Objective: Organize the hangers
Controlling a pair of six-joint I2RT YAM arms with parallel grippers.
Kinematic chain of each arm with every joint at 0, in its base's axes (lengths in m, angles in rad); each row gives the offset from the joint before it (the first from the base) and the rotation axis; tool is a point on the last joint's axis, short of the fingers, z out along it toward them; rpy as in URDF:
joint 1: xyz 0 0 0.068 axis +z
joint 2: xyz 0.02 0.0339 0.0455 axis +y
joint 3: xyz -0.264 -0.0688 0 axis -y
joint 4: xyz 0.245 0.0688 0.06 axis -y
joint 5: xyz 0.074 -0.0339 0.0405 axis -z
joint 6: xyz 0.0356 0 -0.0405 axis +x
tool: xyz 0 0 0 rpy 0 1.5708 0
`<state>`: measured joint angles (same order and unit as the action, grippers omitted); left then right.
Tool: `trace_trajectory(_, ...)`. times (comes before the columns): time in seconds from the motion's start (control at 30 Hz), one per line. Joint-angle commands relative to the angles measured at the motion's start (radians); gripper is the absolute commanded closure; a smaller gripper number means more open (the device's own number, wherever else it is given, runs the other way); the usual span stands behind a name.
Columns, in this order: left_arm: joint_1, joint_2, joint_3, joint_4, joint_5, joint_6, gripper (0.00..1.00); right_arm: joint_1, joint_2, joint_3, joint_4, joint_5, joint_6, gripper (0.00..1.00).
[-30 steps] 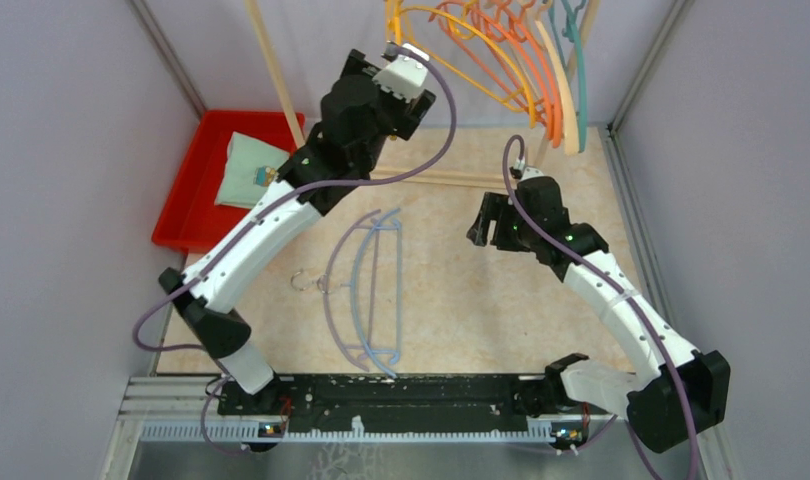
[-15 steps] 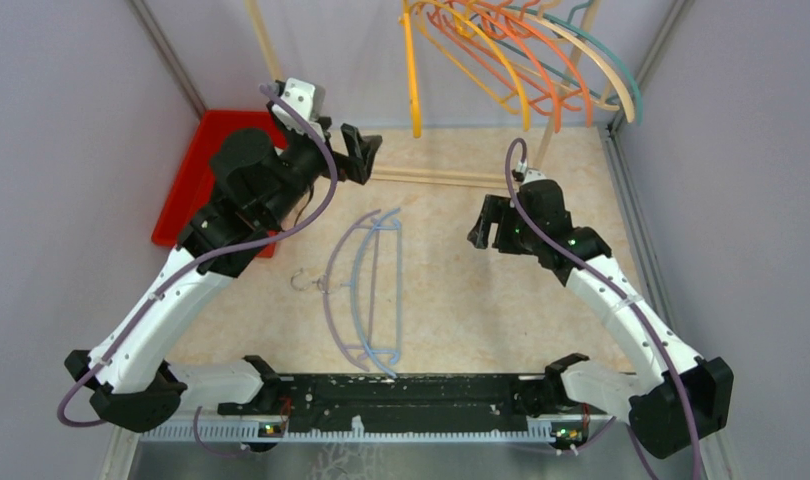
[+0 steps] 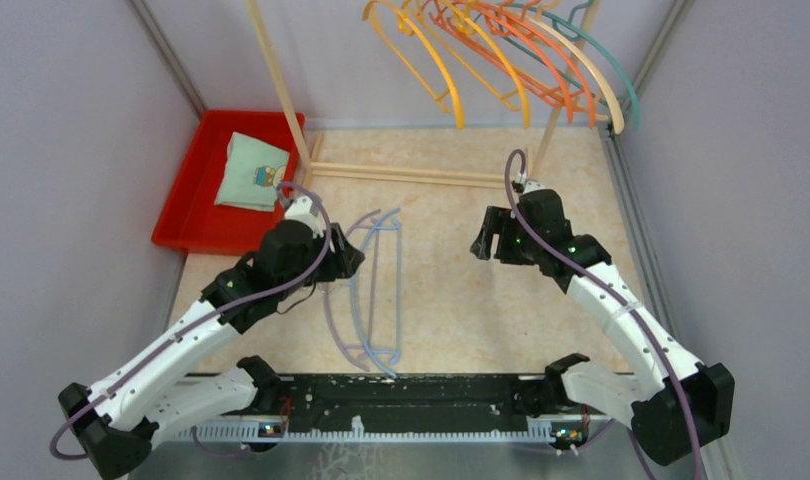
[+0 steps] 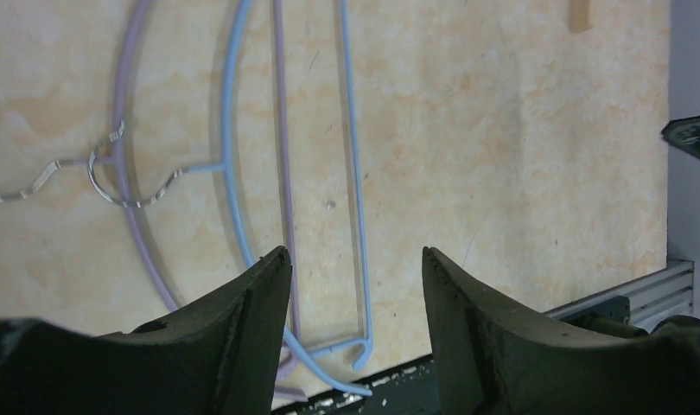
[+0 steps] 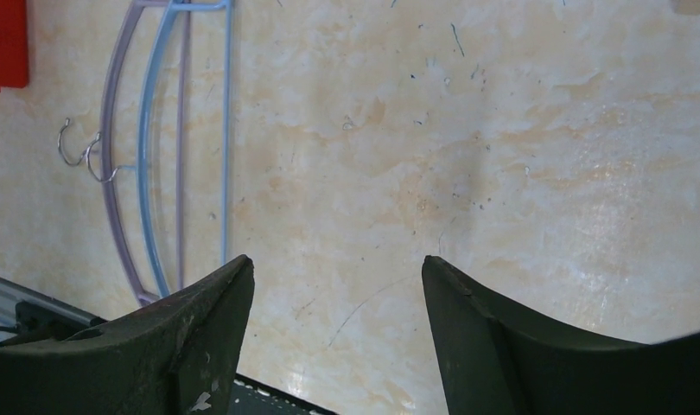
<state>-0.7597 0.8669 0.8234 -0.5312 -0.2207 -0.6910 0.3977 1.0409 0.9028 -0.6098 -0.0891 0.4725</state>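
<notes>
Showing overhead, racked hangers (image 3: 526,62) and two on the table; left and right jaws parted, empty.

The table (image 5: 502,130) looks smooth to me, marbled beige with a faint sheen. On it, the blue hanger (image 4: 354,173) and lavender hanger (image 4: 283,130) read as thin smooth plastic with bright metal wire hooks (image 4: 92,171). The far rack (image 3: 411,175) is bare pale wood. The red tray (image 3: 186,215) on the left is glossy plastic and holds matt cloth (image 3: 243,170). My left gripper (image 4: 355,252) has matt black fingers (image 4: 234,337).
</notes>
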Motion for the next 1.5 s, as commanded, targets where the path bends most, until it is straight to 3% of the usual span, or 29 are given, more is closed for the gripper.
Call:
trace_trajectory(0.0,-0.021,-0.004,-0.095,-0.059,0.033,-0.286,0.37,0.015,-0.016,-0.003,0.019,-0.012,0.0,0.29)
trace_trajectory(0.3,-0.046,0.001,-0.342,0.105,0.022,-0.446,0.37,0.016,0.001,0.002,-0.002,-0.022,-0.012,0.29)
trace_trajectory(0.57,-0.046,0.112,-0.399,0.227,0.042,-0.452,0.37,0.016,0.014,0.011,-0.017,-0.018,-0.038,0.29)
trace_trajectory(0.8,-0.045,0.197,-0.411,0.227,0.022,-0.453,0.39,0.016,0.023,-0.006,-0.013,-0.026,-0.034,0.3)
trace_trajectory(1.37,-0.056,0.507,-0.362,0.189,0.052,-0.384,0.61,0.008,0.026,-0.096,0.051,-0.054,-0.02,0.3)
trace_trajectory(1.47,-0.059,0.544,-0.365,0.188,0.044,-0.364,0.73,0.004,0.019,-0.135,0.09,-0.085,-0.012,0.3)
